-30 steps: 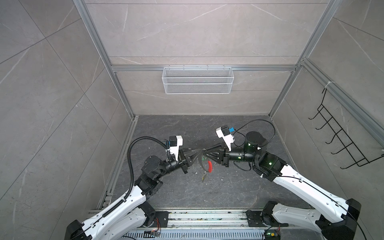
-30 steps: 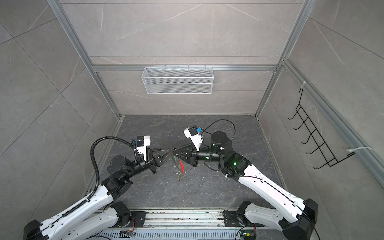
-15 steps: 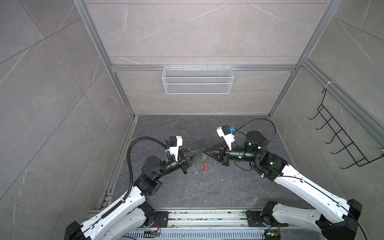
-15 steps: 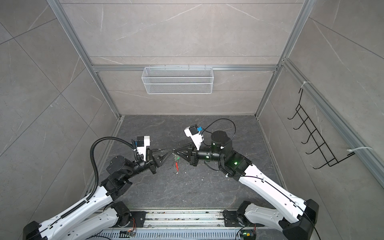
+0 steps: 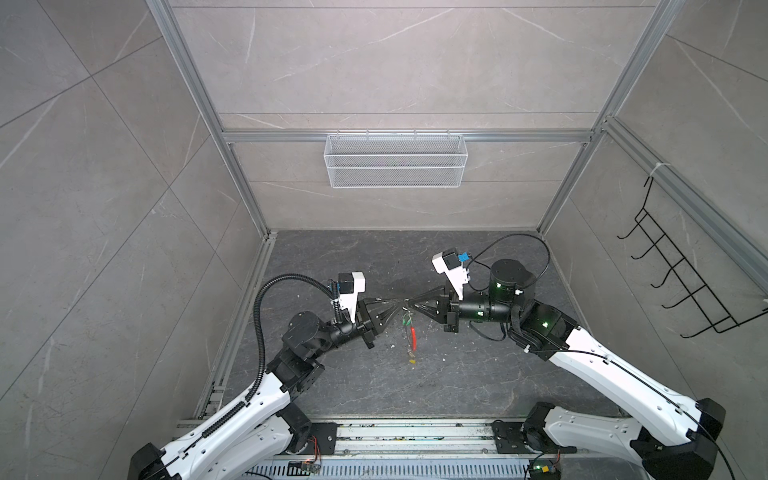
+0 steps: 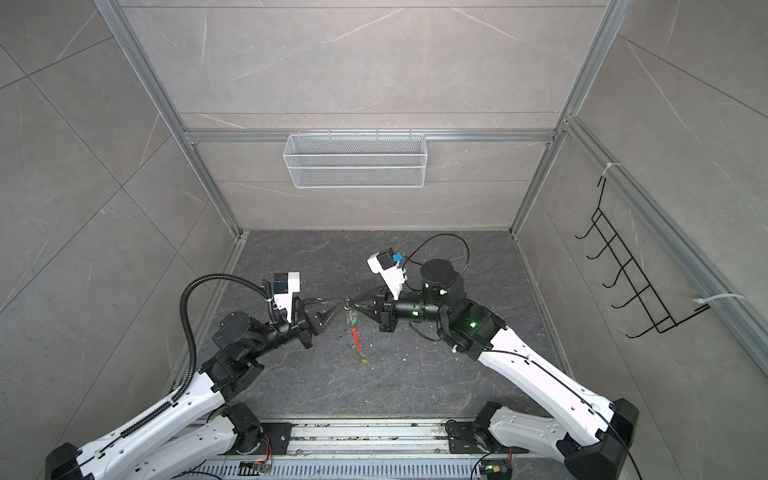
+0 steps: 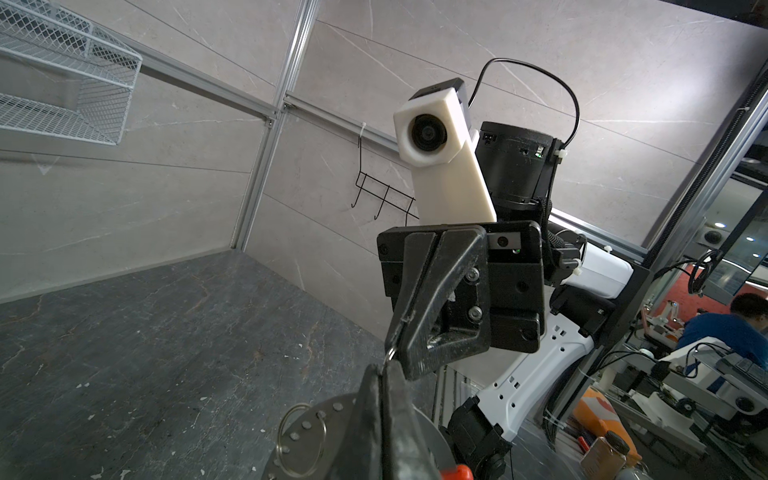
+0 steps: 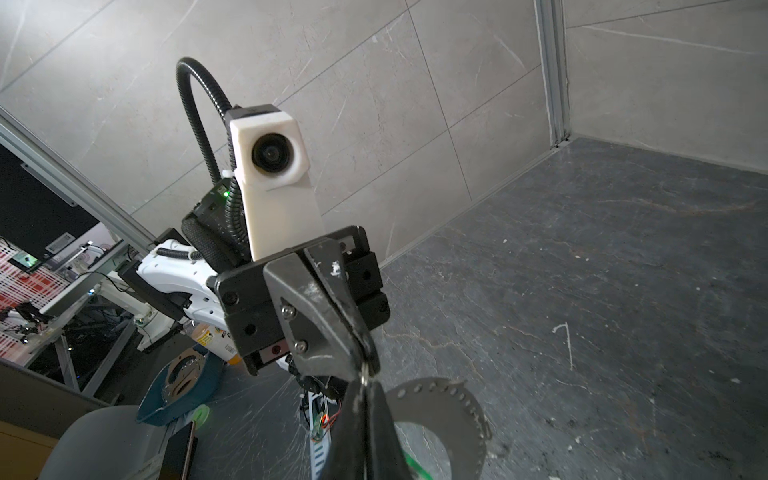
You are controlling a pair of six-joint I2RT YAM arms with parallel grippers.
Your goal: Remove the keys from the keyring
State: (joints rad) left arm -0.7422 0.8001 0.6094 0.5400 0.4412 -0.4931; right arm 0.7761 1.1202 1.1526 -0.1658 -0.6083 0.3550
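left tool (image 5: 400, 309) + right tool (image 5: 411, 306): both clenched on keyring (image 5: 413, 333) wire, tip to tip above counter (image 5: 457, 374) | top views: green key (image 5: 408, 320), red sleeve (image 6: 356, 337), yellow key (image 5: 412, 361) lowest | left wrist only: steel split ring (image 7: 301, 432)

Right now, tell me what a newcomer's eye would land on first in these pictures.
The left gripper and right gripper meet tip to tip above the middle of the dark floor. Both are shut, pinching the top of the keyring. It dangles below them with a green tag near the top, a red sleeve and a yellow tag at the bottom. Behind, a white wire basket hangs on the back wall.
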